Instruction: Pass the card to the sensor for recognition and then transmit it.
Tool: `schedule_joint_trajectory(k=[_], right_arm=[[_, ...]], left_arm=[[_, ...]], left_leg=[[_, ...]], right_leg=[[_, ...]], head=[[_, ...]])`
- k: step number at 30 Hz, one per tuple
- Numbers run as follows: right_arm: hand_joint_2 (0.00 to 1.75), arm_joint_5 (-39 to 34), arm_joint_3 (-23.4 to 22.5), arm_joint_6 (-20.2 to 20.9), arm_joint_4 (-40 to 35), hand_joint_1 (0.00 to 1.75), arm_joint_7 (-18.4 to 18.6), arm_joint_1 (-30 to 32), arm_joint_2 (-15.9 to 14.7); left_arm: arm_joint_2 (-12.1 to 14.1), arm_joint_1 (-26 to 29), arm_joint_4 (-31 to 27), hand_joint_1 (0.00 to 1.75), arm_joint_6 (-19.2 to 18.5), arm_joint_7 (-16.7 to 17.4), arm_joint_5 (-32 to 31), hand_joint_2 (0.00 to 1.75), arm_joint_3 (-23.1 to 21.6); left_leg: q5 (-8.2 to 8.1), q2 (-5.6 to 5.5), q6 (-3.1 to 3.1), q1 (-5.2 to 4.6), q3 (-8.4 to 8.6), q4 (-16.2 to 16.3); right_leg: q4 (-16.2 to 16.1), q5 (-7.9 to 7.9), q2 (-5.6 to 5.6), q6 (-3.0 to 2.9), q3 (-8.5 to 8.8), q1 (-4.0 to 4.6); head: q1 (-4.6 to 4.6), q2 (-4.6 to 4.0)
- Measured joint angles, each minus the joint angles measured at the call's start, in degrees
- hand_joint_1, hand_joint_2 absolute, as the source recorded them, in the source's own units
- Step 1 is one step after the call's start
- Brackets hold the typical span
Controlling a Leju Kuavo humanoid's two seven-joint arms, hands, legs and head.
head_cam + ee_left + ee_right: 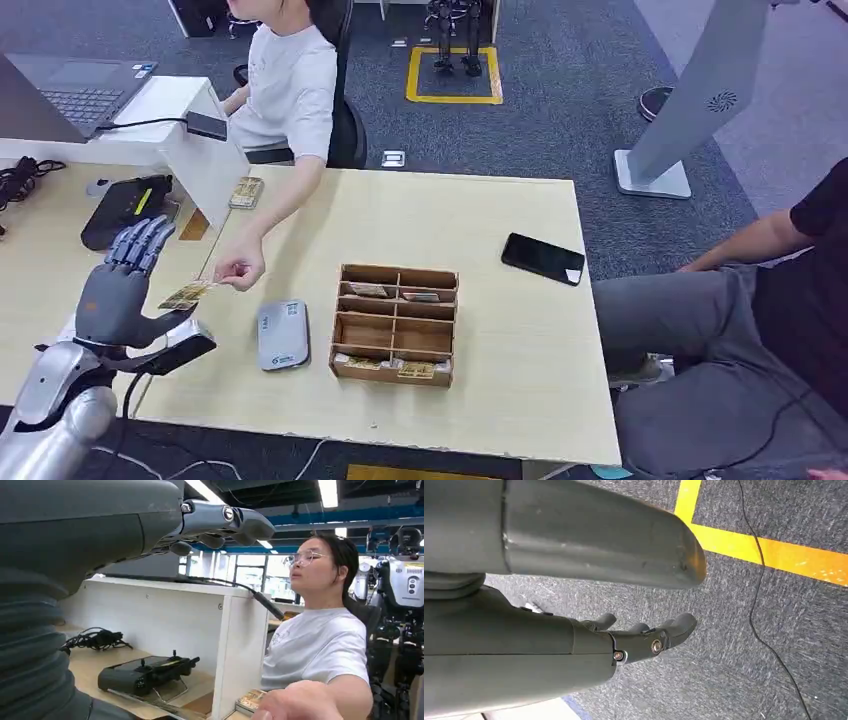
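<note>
**Listener:** What is in front of you?

**Me:** A pale wooden worktop (480, 250). My left robot hand (118, 290) is raised beside its near left corner, fingers spread apart and pointing up, thumb reaching toward a card (186, 294). A seated person in a white shirt stretches an arm across the worktop, and the person's hand (238, 268) pinches the other end of that card. I cannot tell whether my thumb is touching the card or sits just beside it; I judge I am not gripping it yet.

**Listener:** And your other robot hand?

**Me:** My right robot hand (644, 637) hangs at my side above grey carpet, fingers open and nearly straight, holding nothing.

**Listener:** Where does the card need to go?

**Me:** To the sensor, which I take to be the small grey reader (282, 334) lying flat on the worktop, near the card and just beside a wooden divided tray (396, 322) that holds more cards.

**Listener:** What might go wrong?

**Me:** The card is thin and offered edge-on. If I close my fingers too late or off-centre, it may slip and fall as the person lets go. If I close too far along it, I could pinch the person's fingers. A poor grip could also tilt the card, so the reader fails to recognise it.
</note>
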Motion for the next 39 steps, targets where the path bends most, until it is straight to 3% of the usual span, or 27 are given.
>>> schedule_joint_trajectory(k=[1, 4, 5, 12, 13, 20, 21, 22, 30, 33, 35, 39], right_arm=[[1.75, 0.0, 0.0, 0.0, 0.0, 0.0, 0.0, 0.0, 0.0], [1.75, 0.0, 0.0, 0.0, 0.0, 0.0, 0.0, 0.0, 0.0], [1.75, 0.0, 0.1, 0.0, 0.0, 0.0, 0.0, 0.0, 0.0], [1.75, -0.4, 0.2, 0.0, 0.1, 0.0, -0.1, 0.0, 0.0], [1.75, -0.4, 0.2, 0.0, 0.1, 0.0, -0.1, 0.0, 0.0], [1.75, -0.3, 0.4, 0.0, 0.1, 0.0, 0.4, 0.0, 0.0], [1.75, -0.3, 0.4, 0.0, 0.1, 0.0, 0.4, 0.0, 0.0], [1.75, -0.3, 0.4, 0.0, 0.1, 0.0, 0.4, 0.0, 0.0], [1.75, -0.3, 0.5, -0.2, 0.1, 0.0, 0.2, 0.0, 0.0], [1.75, -0.3, 0.5, -0.2, 0.1, 0.0, 0.2, 0.0, 0.0], [1.75, -0.3, 0.5, -0.2, 0.1, 0.0, 0.2, 0.0, 0.0], [1.75, -0.3, 0.5, -0.2, 0.1, 0.0, 0.2, 0.0, 0.0]], left_arm=[[0.0, 0.1, 0.0, 0.0, 0.0, -0.2, 0.0, 1.75, 0.1], [0.0, 0.2, 0.0, 0.0, -0.1, -0.3, 0.1, 1.75, 0.3], [0.0, 0.2, 0.0, 0.0, -0.1, -0.3, 0.0, 0.0, 0.4], [-0.6, 0.2, 0.0, 0.0, -0.2, 1.7, -1.1, 0.0, 0.4], [-0.7, 0.2, 0.0, 0.0, -0.2, 1.9, -1.2, 1.75, 0.4], [-1.0, 0.0, 0.0, 0.05, -1.0, 2.3, -1.6, 1.75, 0.4], [-1.0, -0.1, 0.0, 1.52, -1.3, 2.3, -1.5, 1.75, 0.4], [-1.0, -0.1, 0.0, 1.75, -1.5, 2.3, -1.3, 1.75, 0.4], [-0.9, -0.2, 0.0, 1.69, -3.6, 2.0, -0.6, 1.75, 0.3], [-0.9, -0.2, 0.0, 1.75, -3.6, 2.0, -0.5, 1.75, 0.3], [-0.9, -0.3, 0.0, 1.68, -3.7, 2.0, -0.5, 1.75, 0.3], [-0.9, -0.5, 0.0, 1.75, -3.7, 2.0, -0.5, 1.75, 0.3]], left_leg=[[0.0, 0.0, 0.0, 0.0, 0.0, 0.0], [0.0, 0.0, 0.0, 0.0, 0.0, 0.0], [0.0, 0.0, 0.0, 0.0, 0.0, 0.0], [0.0, 0.0, 0.0, 0.0, 0.0, 0.0], [0.0, 0.0, 0.0, 0.0, 0.0, 0.0], [0.0, 0.01, 0.0, 0.0, 0.0, 0.0], [0.0, 0.01, 0.0, 0.0, 0.0, 0.0], [0.0, 0.01, 0.0, 0.0, 0.0, 0.0], [0.0, 0.01, 0.0, 0.01, 0.0, 0.0], [0.0, 0.01, 0.0, 0.0, 0.0, 0.0], [0.0, 0.01, 0.0, 0.0, 0.0, 0.0], [0.0, 0.01, 0.0, 0.0, 0.0, 0.0]], right_leg=[[0.0, 0.0, 0.0, 0.0, -0.01, 0.0], [0.0, 0.0, 0.0, 0.0, -0.07, 0.0], [0.0, 0.0, 0.0, 0.0, -0.08, 0.0], [0.0, 0.0, 0.0, 0.0, -0.1, 0.0], [0.0, 0.0, 0.0, 0.0, -0.09, 0.0], [0.0, 0.0, 0.0, 0.0, -0.11, 0.0], [0.0, 0.0, 0.0, 0.0, -0.11, 0.0], [0.0, 0.0, 0.0, 0.0, -0.11, 0.0], [0.0, 0.0, 0.0, 0.0, -0.11, 0.0], [0.0, 0.0, 0.01, 0.0, -0.12, 0.0], [0.0, 0.0, 0.0, 0.0, -0.11, 0.0], [0.0, 0.0, 0.01, 0.0, -0.12, 0.0]], head=[[0.0, -0.02], [0.02, 0.0], [0.0, 0.0], [0.0, 0.0], [0.02, 0.0], [0.02, -0.02], [0.0, -0.02], [0.0, 0.0], [0.0, 0.0], [0.02, 0.0], [0.0, 0.0], [0.0, 0.0]])
